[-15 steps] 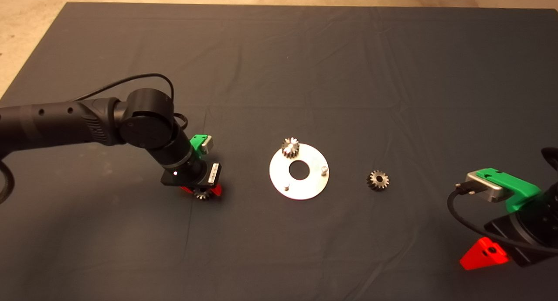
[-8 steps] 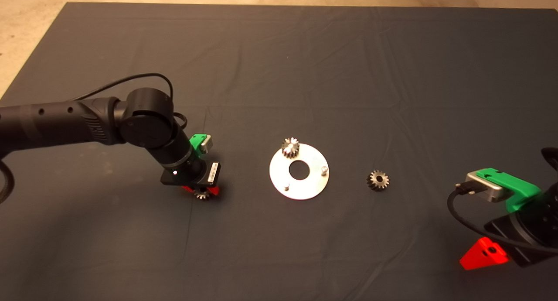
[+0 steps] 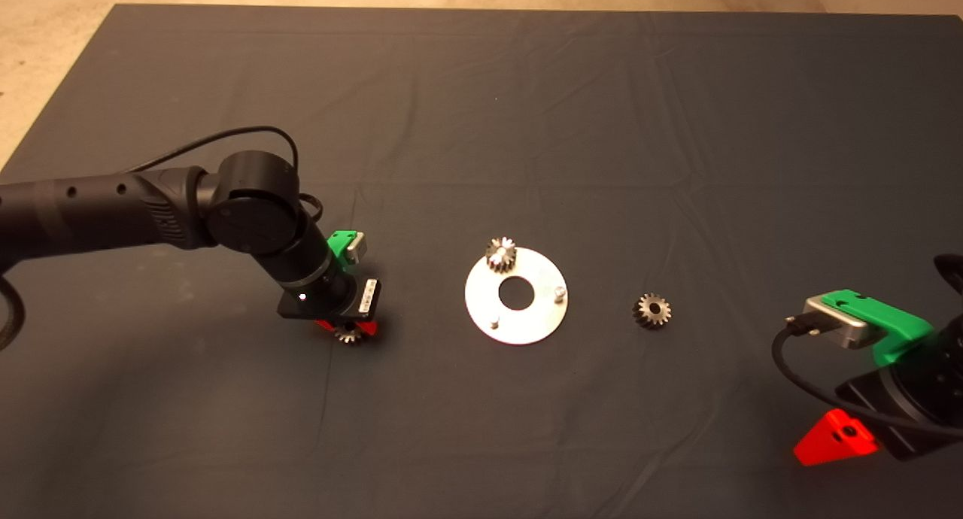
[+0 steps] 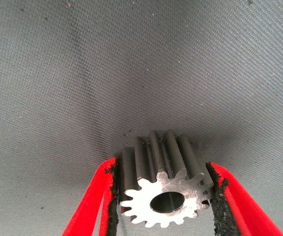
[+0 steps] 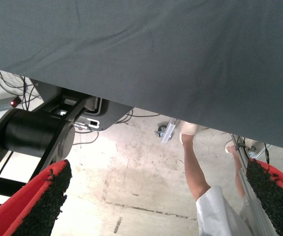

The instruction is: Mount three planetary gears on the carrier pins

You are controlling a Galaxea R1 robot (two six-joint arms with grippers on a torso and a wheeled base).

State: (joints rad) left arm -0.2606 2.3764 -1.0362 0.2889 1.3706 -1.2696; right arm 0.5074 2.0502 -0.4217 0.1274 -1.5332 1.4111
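My left gripper [image 3: 348, 329] is down on the mat left of the silver disc [image 3: 516, 295] and is shut on a planetary gear [image 3: 348, 335]. In the left wrist view the gear [image 4: 163, 187] sits between both black pads [image 4: 112, 196], touching them. A second gear [image 3: 501, 254] sits on the disc's far pin. Two bare carrier pins stand on the disc, one at the right [image 3: 559, 293] and one at the near left [image 3: 493, 324]. A third gear [image 3: 652, 311] lies on the mat right of the disc. My right gripper [image 5: 156, 196] is parked at the lower right, open and empty.
The dark mat [image 3: 481, 113] covers the table, with bare floor beyond its far edge. The right wrist view looks past the mat's edge at the robot base [image 5: 35, 132] and a person's legs [image 5: 198, 172].
The left gripper has closed on the gear. The disc, the other gears and the right arm have not moved.
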